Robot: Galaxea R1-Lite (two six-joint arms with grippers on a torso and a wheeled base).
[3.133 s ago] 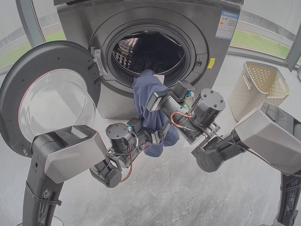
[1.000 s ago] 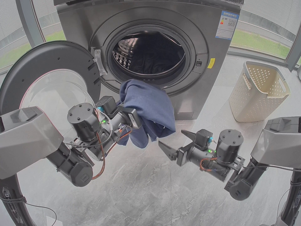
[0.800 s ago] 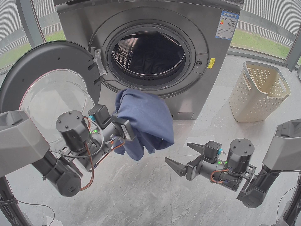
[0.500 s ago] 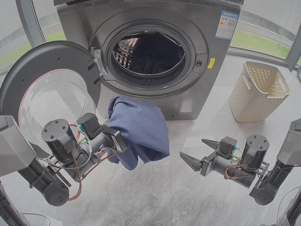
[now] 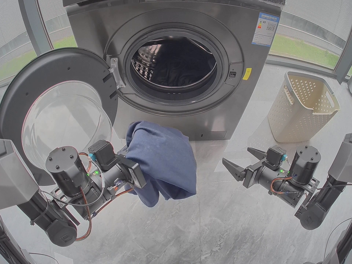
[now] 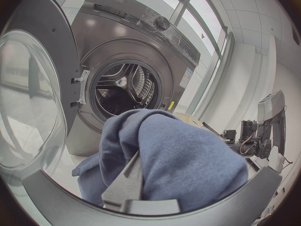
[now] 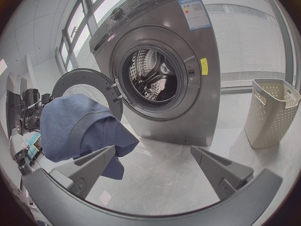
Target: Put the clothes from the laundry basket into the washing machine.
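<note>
Head view looks down on the washing machine [image 5: 238, 92] from above; the wrist views face it from low on either side; all share its drum [image 5: 145, 65] and the blue garment [image 5: 165, 158].

Left gripper [image 6: 134, 170], at seven o'clock, clamps the blue garment [image 5: 165, 158]; right gripper [image 5: 237, 156], at four o'clock, hangs with jaws spread wide.

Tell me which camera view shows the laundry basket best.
The head view: the laundry basket shows whole, inside included. The right wrist view shows its side; the left wrist view, a sliver behind the blue garment.
</note>
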